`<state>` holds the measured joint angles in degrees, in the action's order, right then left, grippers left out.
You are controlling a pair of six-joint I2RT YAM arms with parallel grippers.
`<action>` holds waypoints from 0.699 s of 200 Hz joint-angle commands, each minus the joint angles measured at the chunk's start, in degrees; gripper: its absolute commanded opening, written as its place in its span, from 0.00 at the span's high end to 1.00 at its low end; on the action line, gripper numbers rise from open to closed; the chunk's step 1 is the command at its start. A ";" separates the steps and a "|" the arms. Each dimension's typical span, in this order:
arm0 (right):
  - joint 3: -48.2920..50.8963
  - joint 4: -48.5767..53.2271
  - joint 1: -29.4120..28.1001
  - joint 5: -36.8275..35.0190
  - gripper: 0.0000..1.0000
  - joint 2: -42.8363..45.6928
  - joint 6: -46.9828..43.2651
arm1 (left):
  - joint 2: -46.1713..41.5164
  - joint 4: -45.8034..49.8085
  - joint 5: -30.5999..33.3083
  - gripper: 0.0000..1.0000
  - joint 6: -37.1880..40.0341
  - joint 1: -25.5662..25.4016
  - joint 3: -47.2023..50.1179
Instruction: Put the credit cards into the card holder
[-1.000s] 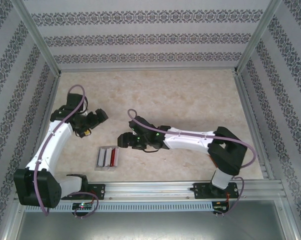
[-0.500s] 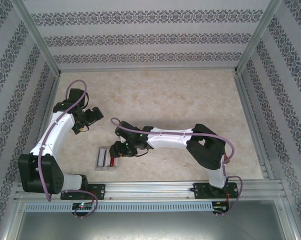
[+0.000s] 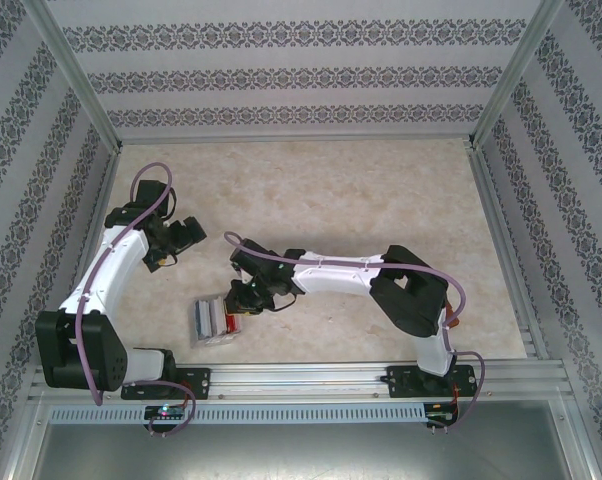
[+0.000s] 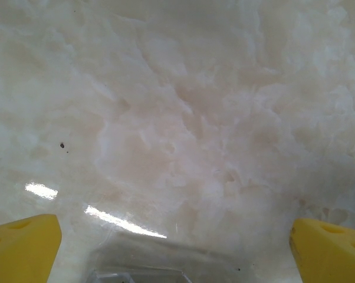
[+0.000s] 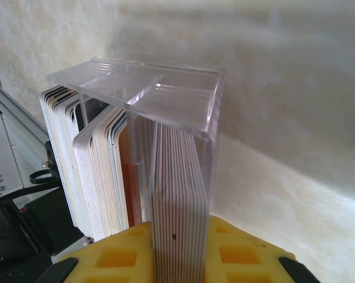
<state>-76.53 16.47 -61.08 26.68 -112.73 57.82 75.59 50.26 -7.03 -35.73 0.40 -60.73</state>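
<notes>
Pale marbled counter (image 3: pixel 381 200), grey patterned walls (image 3: pixel 281 80). Lower left overhead, the right hand (image 3: pixel 237 303) meets a clear plastic card holder (image 3: pixel 211 322); its wrist view shows it pinching thin stacked credit cards (image 5: pixel 177 194). The left hand (image 3: pixel 186 233) gapes wide.

The table (image 4: pixel 183 118) is a pale marbled sheet, smooth and glossy, throwing back streaks of light. On it the card holder (image 5: pixel 171 100) is clear hard plastic, shiny. The cards (image 5: pixel 177 200) inside look thin and smooth. The yellow fingers (image 5: pixel 242 254) of the right gripper (image 5: pixel 177 250) are matt moulded plastic. The rail (image 3: pixel 311 378) along the table's near edge is dull metal.
</notes>
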 commanded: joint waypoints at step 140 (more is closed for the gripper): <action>6.07 15.93 35.42 -8.83 0.89 12.72 -20.31 | 0.39 -0.96 -16.40 0.00 11.01 0.55 1.11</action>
<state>-68.55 28.93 -31.55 19.31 -100.86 47.79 75.72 50.15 -18.37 -28.51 0.49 -60.60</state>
